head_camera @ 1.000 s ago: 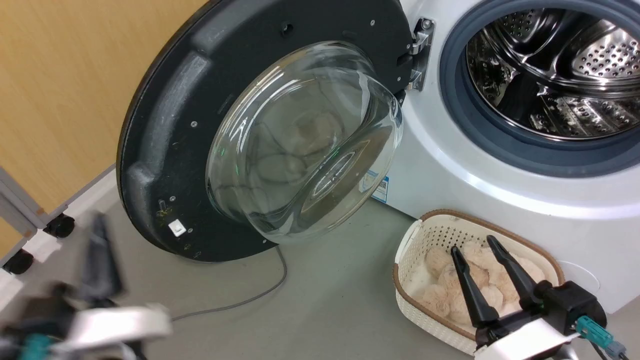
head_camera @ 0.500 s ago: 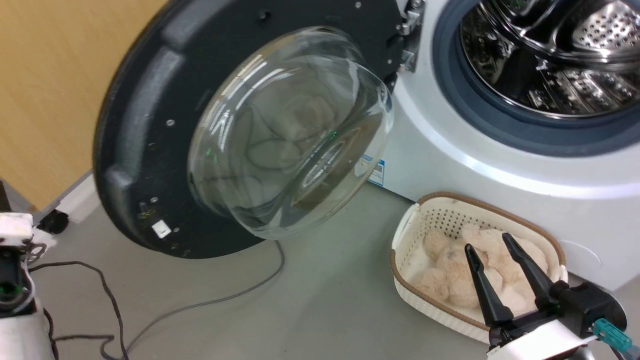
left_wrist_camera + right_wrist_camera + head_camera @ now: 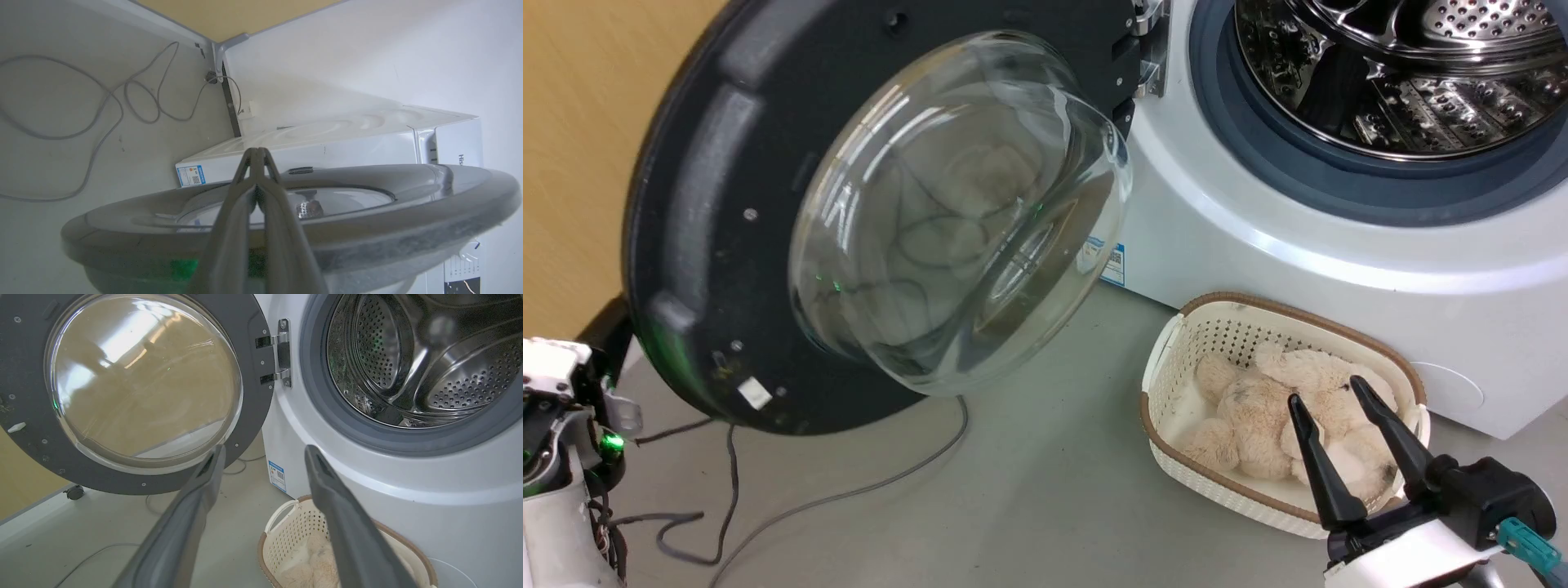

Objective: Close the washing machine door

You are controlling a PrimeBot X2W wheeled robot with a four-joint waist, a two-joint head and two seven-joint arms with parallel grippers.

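Washing machine door (image 3: 727, 163) hangs wide open, left of the washing machine (image 3: 1258, 245). The left wrist view catches the door's glossy outside, the left gripper (image 3: 257, 153) pinched together over it, the letters "His" and a blue sticker (image 3: 190, 175). Right gripper (image 3: 1325, 389) is spread wide above the basket (image 3: 1176, 425). The head camera has shifted since a second ago.

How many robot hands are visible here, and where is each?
2. The left hand, shut, is at the outer side of the washing machine door. The right hand, open, is near the laundry basket, at the head view's lower right.
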